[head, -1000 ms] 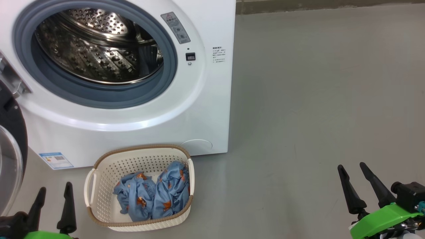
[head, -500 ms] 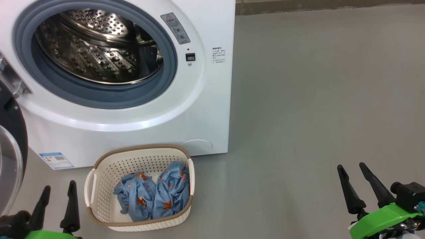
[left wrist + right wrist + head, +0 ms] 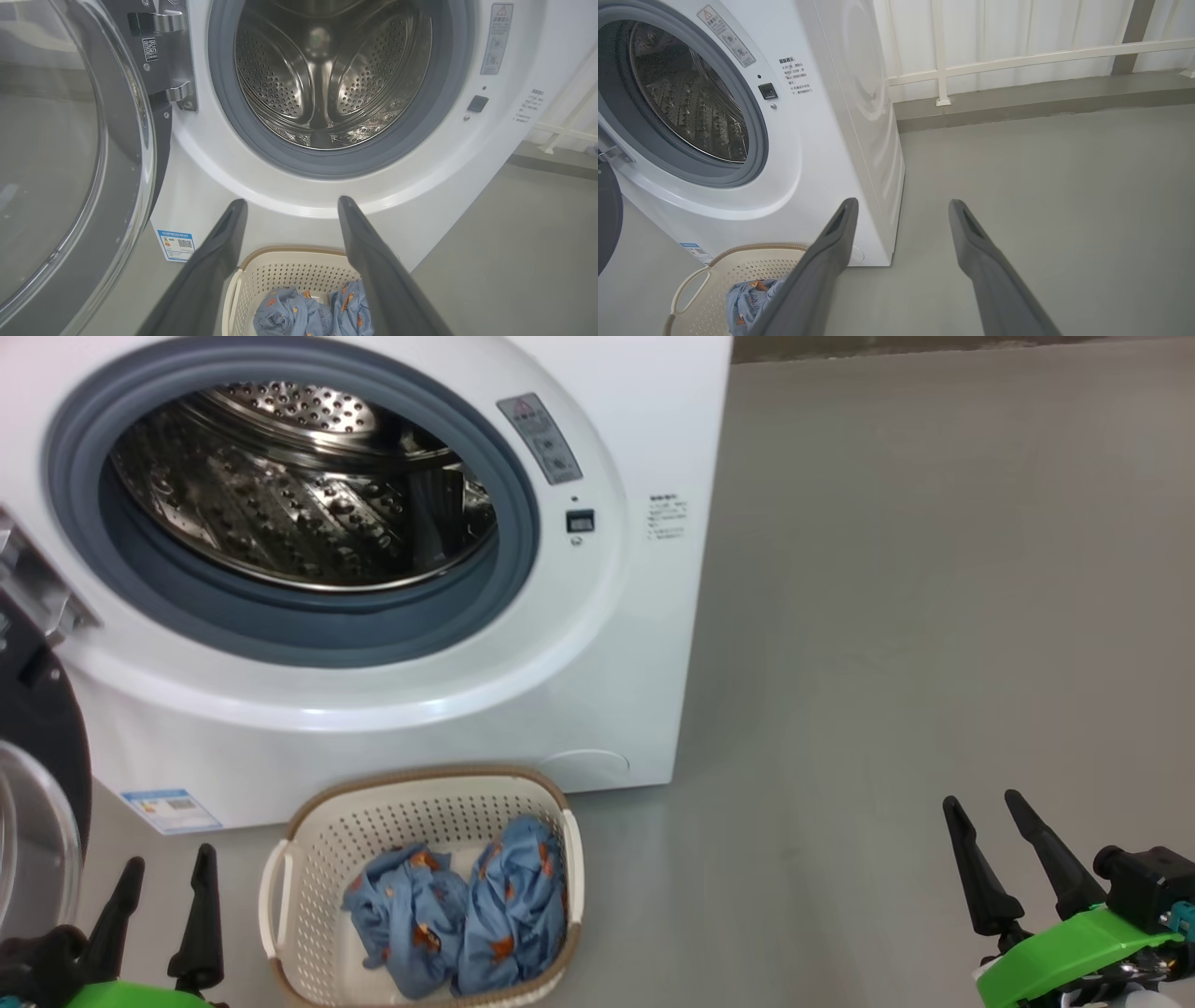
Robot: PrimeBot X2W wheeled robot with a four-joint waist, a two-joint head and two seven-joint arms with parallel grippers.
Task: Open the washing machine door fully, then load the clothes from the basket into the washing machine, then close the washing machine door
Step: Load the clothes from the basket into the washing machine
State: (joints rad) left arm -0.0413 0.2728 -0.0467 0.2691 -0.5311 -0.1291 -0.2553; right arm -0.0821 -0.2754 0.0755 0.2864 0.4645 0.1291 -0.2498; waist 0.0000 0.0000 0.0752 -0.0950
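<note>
The washing machine (image 3: pixel 597 644) stands with its steel drum (image 3: pixel 308 495) exposed. Its door (image 3: pixel 37 803) hangs swung open at the left; the glass bowl window (image 3: pixel 60 154) is large in the left wrist view. On the floor in front sits the cream basket (image 3: pixel 317 831) holding two light blue clothes (image 3: pixel 457 919), also visible as clothes (image 3: pixel 317 312) between the left fingers. My left gripper (image 3: pixel 166 863) is open, just left of the basket. My right gripper (image 3: pixel 980 798) is open, far to the right above bare floor. Nothing sits between either pair of fingers.
Grey floor (image 3: pixel 934 616) stretches to the right of the machine. A white railing (image 3: pixel 1017 58) and a low kerb run along the back wall. A blue label sticker (image 3: pixel 173 810) marks the machine's lower left front.
The head camera has shifted, so machine and basket sit further right and lower in view. The left gripper crept slightly right earlier. Both grippers remain open and empty.
</note>
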